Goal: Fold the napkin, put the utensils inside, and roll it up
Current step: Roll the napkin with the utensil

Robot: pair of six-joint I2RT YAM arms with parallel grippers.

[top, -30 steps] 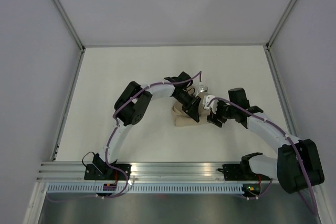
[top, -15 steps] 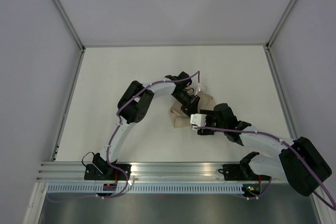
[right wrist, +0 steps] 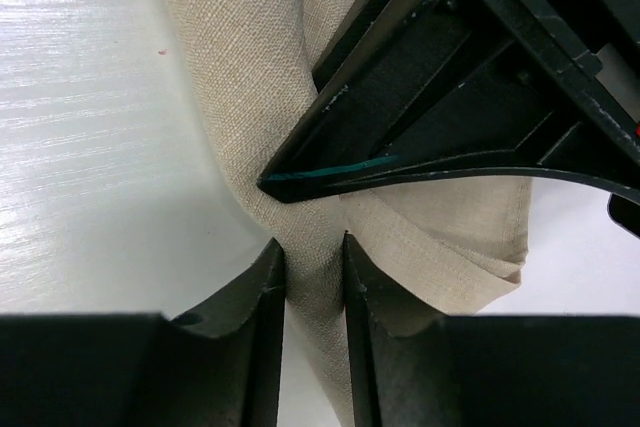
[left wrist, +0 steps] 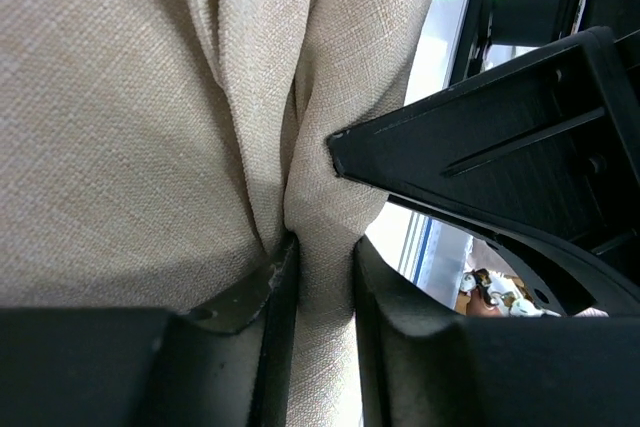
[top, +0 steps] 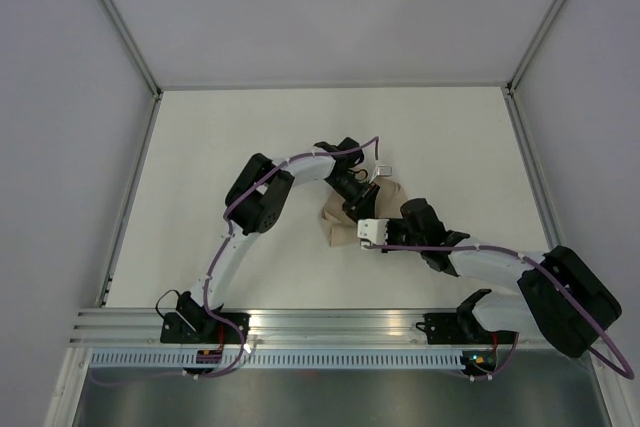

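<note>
Currently the napkin (top: pixel 336 228) is lying bunched near the middle of the table (top: pixel 220 147), not spread flat. It is sitting directly between the two grippers, so neither arm is nearer: both are already touching it.

The left gripper (left wrist: pixel 318 272) is clamping a raised fold of the cloth, with its jaws nearly together and only fabric between them. The right gripper (right wrist: pixel 313 269) is gripping a fold in the same manner. In each wrist view the opposite gripper is showing as a black wedge just beyond the pinched ridge, so the two holds are sitting close together on the same gathered part.

In the top view the bundle's long axis is running from near-left to far-right. The left arm is arching over from the left and reaching down onto the far side of the bundle. The right arm is stretching low across the table from the right and meeting the bundle's near edge.

No utensils are showing in any view. Judging from this, the folding step is not yet complete, and the coming move is depending on the grippers drawing apart along that axis.
</note>
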